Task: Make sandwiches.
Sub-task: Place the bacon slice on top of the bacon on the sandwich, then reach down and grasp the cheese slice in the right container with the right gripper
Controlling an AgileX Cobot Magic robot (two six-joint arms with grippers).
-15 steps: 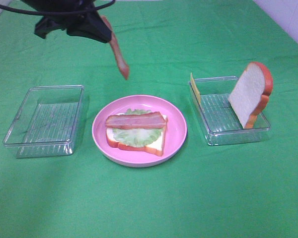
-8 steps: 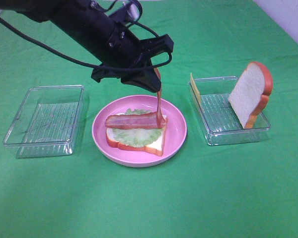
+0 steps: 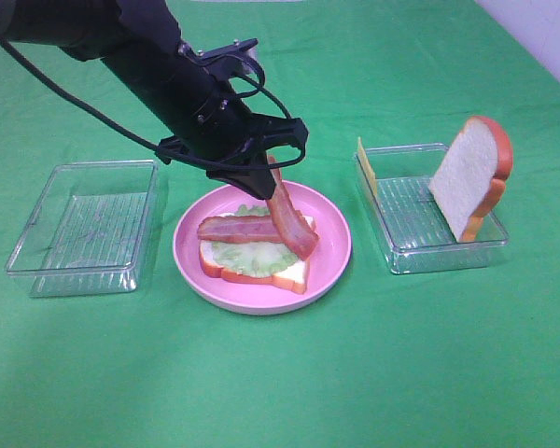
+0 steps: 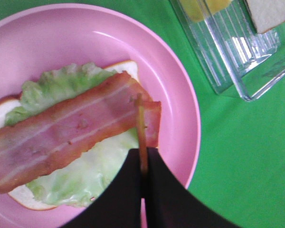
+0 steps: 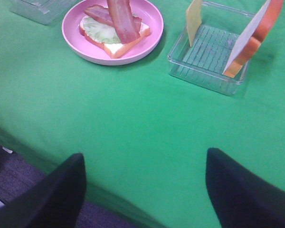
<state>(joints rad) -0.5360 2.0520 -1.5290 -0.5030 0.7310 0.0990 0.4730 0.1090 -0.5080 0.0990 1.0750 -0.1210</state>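
Green cloth point(image 3: 280, 373) covers the table. On the pink plate point(image 3: 331, 252) lies the open sandwich point(image 3: 252, 263). Above that plate the left gripper point(image 3: 266, 170) pinches 1 bacon strip point(image 3: 289, 219), whose lower end touches the sandwich. Well away from the plate, the right gripper point(image 5: 145, 164) gapes empty.

The left gripper point(image 3: 267, 170), one second ago beyond the plate point(image 3: 334, 245) toward the far left, is now over the plate's far edge. The bacon strip point(image 3: 290, 220) pinched in it previously hung free in the air. It now leans tilted, its lower end resting across the lying strip point(image 3: 231, 228) on the plate.
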